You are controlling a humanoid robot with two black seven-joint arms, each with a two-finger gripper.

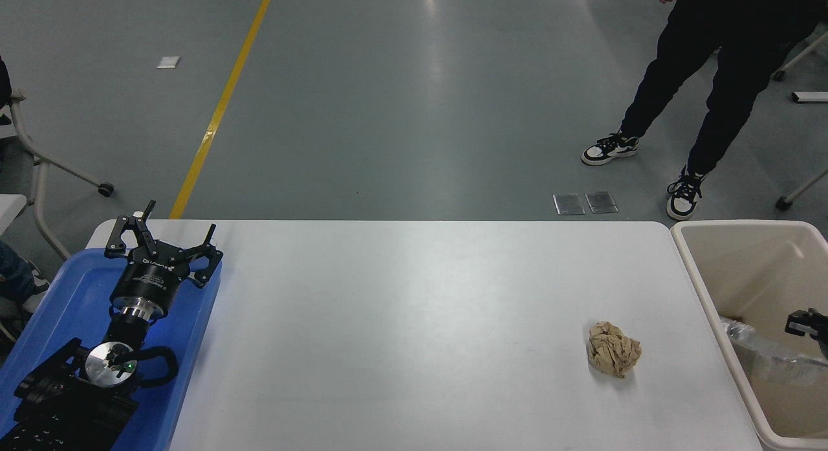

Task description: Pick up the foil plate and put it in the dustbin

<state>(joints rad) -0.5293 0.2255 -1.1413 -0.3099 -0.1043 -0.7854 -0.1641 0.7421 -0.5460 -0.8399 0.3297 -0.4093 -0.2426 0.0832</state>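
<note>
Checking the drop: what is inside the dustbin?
The foil plate lies low inside the dustbin, blurred; the right end effector covers its right end.

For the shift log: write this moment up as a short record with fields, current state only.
foil plate: low inside the dustbin, blurred
dustbin: beige, past the table's right end
right pincer: only its tip shows at the right edge, over the dustbin; state unclear
left pincer: open, parked over the blue tray
table: white; crumpled paper ball near its right end
person: standing beyond the table
</note>
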